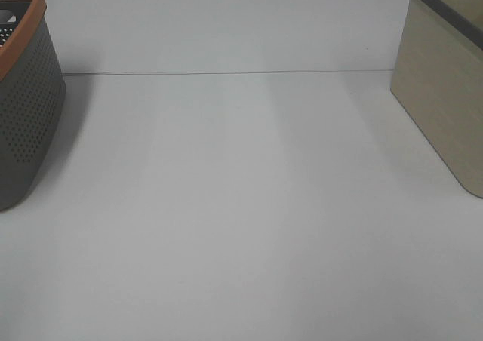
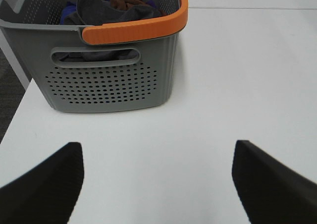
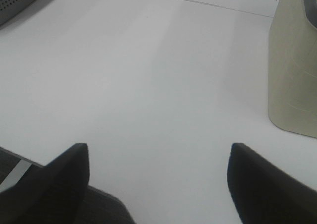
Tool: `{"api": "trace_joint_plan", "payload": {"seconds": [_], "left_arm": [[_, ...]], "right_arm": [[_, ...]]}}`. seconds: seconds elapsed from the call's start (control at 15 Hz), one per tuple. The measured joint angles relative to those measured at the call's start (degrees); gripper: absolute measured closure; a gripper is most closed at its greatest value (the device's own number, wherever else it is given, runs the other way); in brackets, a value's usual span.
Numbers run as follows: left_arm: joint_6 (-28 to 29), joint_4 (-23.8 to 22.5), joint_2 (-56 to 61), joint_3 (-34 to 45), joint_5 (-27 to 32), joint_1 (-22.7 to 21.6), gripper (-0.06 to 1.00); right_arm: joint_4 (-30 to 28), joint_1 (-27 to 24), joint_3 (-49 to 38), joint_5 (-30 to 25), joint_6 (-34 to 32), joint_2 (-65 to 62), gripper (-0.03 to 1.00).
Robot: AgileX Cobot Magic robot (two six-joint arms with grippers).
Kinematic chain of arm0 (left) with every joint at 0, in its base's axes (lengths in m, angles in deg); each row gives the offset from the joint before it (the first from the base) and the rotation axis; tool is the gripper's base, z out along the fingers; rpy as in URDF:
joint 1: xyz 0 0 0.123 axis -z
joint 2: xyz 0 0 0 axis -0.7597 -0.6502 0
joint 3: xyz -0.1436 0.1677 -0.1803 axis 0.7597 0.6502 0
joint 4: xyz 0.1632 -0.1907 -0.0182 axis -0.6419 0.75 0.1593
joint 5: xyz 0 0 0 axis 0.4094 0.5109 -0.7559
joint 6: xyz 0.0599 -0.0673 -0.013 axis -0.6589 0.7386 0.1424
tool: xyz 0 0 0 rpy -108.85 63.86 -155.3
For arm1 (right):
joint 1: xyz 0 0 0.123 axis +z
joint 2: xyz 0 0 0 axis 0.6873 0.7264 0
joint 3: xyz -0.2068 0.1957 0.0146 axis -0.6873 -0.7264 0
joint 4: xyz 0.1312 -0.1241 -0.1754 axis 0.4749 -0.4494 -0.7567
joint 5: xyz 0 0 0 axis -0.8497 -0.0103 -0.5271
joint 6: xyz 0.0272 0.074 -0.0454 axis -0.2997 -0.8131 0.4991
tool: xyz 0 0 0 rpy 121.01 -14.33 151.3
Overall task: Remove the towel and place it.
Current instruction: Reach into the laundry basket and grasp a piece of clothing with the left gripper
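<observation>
1. A white laminate table (image 1: 241,205) fills the high camera's view, with a thin seam line (image 1: 226,73) running across it towards the far edge.
2. At the table's left edge stands a grey perforated plastic basket with an orange rim (image 1: 30,115). At the right edge, towards the far corner, stands a beige straight-sided bin with a dark grey rim (image 1: 445,107).
3. The dark charcoal-grey terry towel (image 2: 96,8) lies crumpled inside the basket, heaped just under the orange rim, as the left wrist camera shows. More grey cloth shows through the handle slot (image 2: 94,55) in the basket's end wall; whether that is the same towel cannot be told.
4. A rust-brown cloth (image 2: 126,1) lies against the towel in the basket, and a patch of blue cloth (image 2: 65,16) shows beside it.
5. The left gripper (image 2: 158,184) is released and holds nothing. Its 2 black fingers (image 2: 44,184) are spread wide above bare tabletop, facing the basket's end wall and well clear of it.
6. The right gripper (image 3: 158,184) is likewise released and empty-handed. Its 2 dark fingers (image 3: 267,184) are parted wide over the table's near edge, with the beige bin off to 1 side and apart from it.
</observation>
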Motion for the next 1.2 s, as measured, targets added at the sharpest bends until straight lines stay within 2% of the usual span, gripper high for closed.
{"api": "trace_joint_plan", "payload": {"seconds": [1.2], "left_arm": [[0.00,0.11,0.00,0.00,0.00,0.00,0.18]], "right_arm": [[0.00,0.00,0.00,0.00,0.00,0.00,0.22]]}}
